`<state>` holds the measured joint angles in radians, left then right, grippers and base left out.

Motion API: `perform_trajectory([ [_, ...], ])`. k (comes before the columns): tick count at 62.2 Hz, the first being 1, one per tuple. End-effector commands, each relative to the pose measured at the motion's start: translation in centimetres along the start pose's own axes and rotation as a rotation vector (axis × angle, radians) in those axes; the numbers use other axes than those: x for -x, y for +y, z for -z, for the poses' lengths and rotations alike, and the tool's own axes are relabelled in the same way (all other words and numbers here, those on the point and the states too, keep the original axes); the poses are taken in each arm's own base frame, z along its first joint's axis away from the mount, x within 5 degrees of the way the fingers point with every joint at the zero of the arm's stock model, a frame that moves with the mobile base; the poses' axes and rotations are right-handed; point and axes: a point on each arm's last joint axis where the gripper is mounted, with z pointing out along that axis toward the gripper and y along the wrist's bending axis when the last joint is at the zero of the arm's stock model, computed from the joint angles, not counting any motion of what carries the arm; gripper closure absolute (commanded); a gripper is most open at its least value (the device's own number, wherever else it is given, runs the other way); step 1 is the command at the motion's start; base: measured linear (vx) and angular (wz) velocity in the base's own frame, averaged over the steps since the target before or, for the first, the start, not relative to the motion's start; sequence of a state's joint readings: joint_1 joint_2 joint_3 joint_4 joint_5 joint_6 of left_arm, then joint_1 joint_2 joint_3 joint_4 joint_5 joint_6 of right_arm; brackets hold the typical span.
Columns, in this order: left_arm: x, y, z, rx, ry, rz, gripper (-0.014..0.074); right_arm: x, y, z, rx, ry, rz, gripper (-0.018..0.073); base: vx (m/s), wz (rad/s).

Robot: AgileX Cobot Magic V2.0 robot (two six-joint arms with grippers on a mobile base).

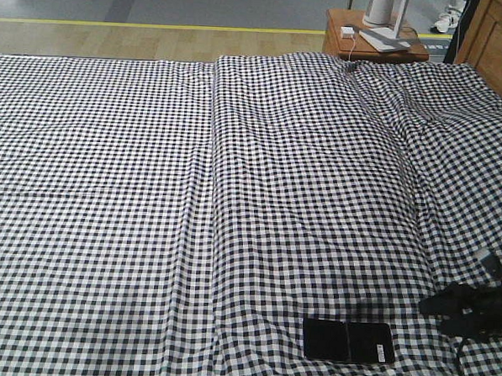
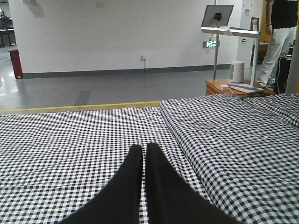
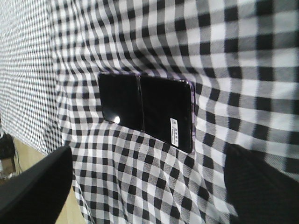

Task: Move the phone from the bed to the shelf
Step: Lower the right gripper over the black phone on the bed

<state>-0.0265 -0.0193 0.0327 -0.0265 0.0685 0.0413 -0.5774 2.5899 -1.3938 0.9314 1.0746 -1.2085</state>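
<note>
Phone (image 1: 348, 341): we find it flat on the bed (image 1: 150, 191), near right, unheld. Right gripper (image 3: 149, 161) spread wide just beside it; left gripper (image 2: 142, 148) fingers pressed together above the sheet.

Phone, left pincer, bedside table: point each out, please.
phone (image 1: 348, 341), front view, centre of its black face
left pincer (image 2: 143, 149), left wrist view, between its shut fingertips
bedside table (image 1: 333, 42), front view, bare wood near its left edge
</note>
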Motion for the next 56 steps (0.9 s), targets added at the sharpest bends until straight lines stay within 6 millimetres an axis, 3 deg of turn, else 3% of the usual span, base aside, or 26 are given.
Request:
perform_trajectory([
  [1,1.5,0.1,0.2,0.005,-0.106,0.019,0.0595,1.3,1.6,-0.1,0.025,-0.016,0.064,-0.0052,0.00,0.00],
  [13,1.5,0.1,0.2,0.005,-0.106,0.019,0.0595,1.7,0.8,-2.8,0.041,0.026,0.074,-0.0048,0.00,0.00],
  [56,1.5,0.1,0.2,0.005,-0.106,0.019,0.0595,0.7,-1.5,-6.3,0.185,0.001,0.028,-0.0035,0.00,0.00],
])
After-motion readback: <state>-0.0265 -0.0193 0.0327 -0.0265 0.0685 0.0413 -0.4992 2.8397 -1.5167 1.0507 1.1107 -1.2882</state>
